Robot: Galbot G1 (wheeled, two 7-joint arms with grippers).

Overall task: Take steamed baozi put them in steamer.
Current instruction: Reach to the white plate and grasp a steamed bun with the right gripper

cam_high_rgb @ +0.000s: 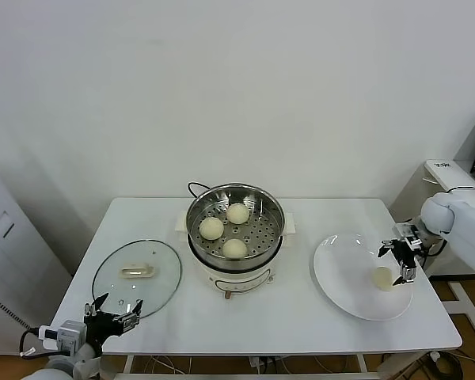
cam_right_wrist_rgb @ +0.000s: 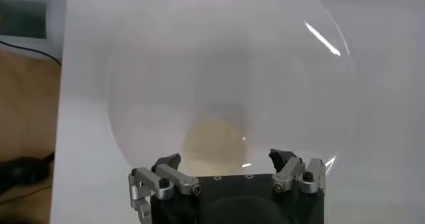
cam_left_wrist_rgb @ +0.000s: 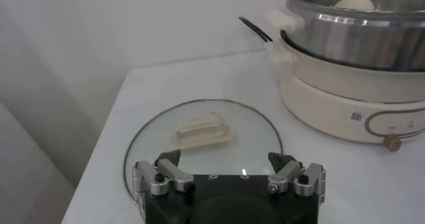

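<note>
Three buns [cam_high_rgb: 223,228] inside the steamer [cam_high_rgb: 236,207] at the middle of the white worktop [cam_high_rgb: 301,317], resting on its perforated tray: one toward the back, one toward the robot's left, one nearest the front, close together yet apart. Fourth bun [cam_high_rgb: 382,277] alone on the white plate [cam_high_rgb: 340,269] at the robot's right, near the plate's outer edge. Right pincer [cam_high_rgb: 404,257] poised just above that bun, fingers spread wide and released, gripping nothing; from the right wrist camera, the same bun [cam_right_wrist_rgb: 214,139] visible between and beyond the open fingers [cam_right_wrist_rgb: 165,172], with the plate [cam_right_wrist_rgb: 232,59] filling most of the view. Left pincer [cam_high_rgb: 113,313] low at the front left edge of the worktop, near the rim of the glass lid [cam_high_rgb: 137,273], likewise open and empty. Lid lying flat to the left of the steamer, cream handle [cam_left_wrist_rgb: 202,131] up, well apart from the plate. From the left wrist camera, lid [cam_left_wrist_rgb: 199,152] directly ahead of the spread fingers [cam_left_wrist_rgb: 292,173], steamer [cam_left_wrist_rgb: 358,39] on its white base beyond, black cord [cam_left_wrist_rgb: 255,29] trailing behind.
</note>
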